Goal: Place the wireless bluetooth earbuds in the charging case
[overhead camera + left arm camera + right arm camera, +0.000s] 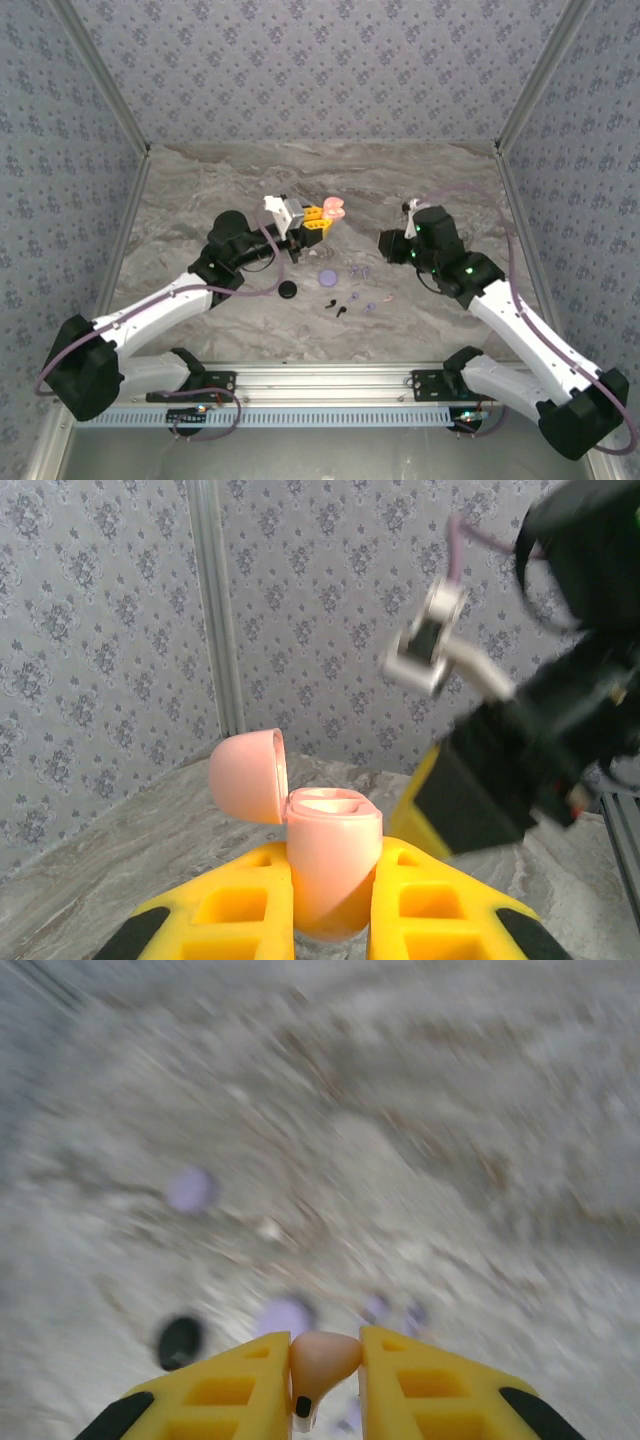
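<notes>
Pale-pink plastic sits in both claws. The left gripper [333, 885] is clenched round the body of the egg-shaped pale-pink charging case [335, 845], holding it upright above the grey marbled table [200, 180]. Its hinged lid [245, 775] is thrown back, so the open well faces up, which reads as a steady target being offered. The right gripper [325, 1340], to the right of that case and apart from it, pinches a tiny pale-pink stemmed earbud [320, 1360]. The bud's dark-tipped stem points back between the fingers, probably to leave its rounded head free to meet the case. The right wrist view is blurred, so the bud's exact tilt is unclear.

By count there is one pink case and two pink buds, one in a grip and one on the table. On the table, nearer the arm bases than the pink case, lie one round lilac case [326, 276] and one round black case [288, 290]. Beside them are small lilac buds [368, 306] and black buds [340, 309], at least two of each, though they are too small for a sure count.
</notes>
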Robot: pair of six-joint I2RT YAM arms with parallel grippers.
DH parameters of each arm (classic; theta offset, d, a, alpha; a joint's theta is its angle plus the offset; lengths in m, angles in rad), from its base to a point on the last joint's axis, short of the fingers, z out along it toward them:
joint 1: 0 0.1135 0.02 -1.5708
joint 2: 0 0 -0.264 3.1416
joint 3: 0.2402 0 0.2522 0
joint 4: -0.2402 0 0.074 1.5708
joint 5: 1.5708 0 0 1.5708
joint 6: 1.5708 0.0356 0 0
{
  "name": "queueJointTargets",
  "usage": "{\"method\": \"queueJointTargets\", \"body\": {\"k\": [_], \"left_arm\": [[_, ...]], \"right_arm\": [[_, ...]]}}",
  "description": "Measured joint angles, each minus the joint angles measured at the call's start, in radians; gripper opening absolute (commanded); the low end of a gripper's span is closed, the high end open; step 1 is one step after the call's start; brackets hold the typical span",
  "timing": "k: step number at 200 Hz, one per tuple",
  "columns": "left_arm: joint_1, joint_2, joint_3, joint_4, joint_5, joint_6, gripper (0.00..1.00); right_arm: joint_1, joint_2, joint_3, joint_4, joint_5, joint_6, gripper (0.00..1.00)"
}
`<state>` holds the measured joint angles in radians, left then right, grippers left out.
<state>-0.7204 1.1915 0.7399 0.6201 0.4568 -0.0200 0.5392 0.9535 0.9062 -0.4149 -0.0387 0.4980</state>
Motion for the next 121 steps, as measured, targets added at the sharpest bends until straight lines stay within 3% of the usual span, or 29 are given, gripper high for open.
{"method": "queueJointTargets", "body": {"k": [57, 121], "left_arm": [[0.000, 0.035, 0.007, 0.042, -0.001, -0.007, 0.00], [0.000, 0.042, 0.015, 0.064, -0.001, -0.008, 0.00]], "right_arm": [[0.036, 0.012, 0.103, 0.243, -0.154, 0.011, 0.24], [0.094, 0.074, 0.126, 0.322, -0.176, 0.010, 0.25]]}}
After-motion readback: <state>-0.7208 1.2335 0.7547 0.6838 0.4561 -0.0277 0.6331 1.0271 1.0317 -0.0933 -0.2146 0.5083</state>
